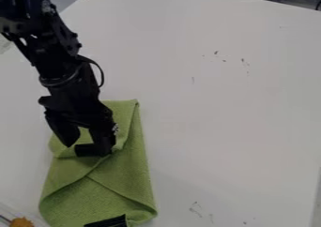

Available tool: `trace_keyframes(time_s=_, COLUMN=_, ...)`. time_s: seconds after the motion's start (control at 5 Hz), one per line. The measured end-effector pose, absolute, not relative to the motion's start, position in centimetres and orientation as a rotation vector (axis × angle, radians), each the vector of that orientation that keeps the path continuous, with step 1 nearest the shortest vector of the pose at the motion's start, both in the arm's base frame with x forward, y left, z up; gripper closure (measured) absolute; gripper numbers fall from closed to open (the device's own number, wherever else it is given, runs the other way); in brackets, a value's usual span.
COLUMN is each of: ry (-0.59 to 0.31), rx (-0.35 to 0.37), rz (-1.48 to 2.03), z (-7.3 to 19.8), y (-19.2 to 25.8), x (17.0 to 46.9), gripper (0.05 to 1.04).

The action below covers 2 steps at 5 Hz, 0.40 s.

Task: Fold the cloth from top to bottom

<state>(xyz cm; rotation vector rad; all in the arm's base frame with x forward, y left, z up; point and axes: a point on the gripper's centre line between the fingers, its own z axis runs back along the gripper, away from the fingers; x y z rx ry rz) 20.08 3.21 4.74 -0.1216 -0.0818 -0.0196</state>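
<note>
On the left of the white table (pixel 219 127), a green cloth (pixel 116 188) is seen lengthwise, its lower part spread wider than its upper end. Its surface is matt and finely textured. Layers are laid over one another: a rounded fold is pushed out on the upper left side, and the lower half is crossed by two slanting fold lines, one run down to the left edge, the other down to the right. The right side is kept nearly straight, and the lower corners are rounded.

Over the upper half of the cloth, toward its left side, the black gripper (pixel 76 147) is held, pointed downward, so that most of the cloth is left below it and to its right. Whether the gripper is open or closed cannot be told, nor whether any cloth is gripped.

At the cloth's bottom edge, a black piece (pixel 106 222) is seen; what it is cannot be made out. Right of the cloth, the table is marked by small dark scuffs (pixel 195 209). Just left of the cloth's lower end, an orange object (pixel 21 222) is partly shown.
</note>
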Motion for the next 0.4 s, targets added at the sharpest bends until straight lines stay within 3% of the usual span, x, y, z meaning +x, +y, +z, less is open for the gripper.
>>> trace_keyframes(time_s=0.4, ry=-0.24, rx=0.1, rz=-0.017, z=5.5, y=2.1, x=21.9, gripper=0.084)
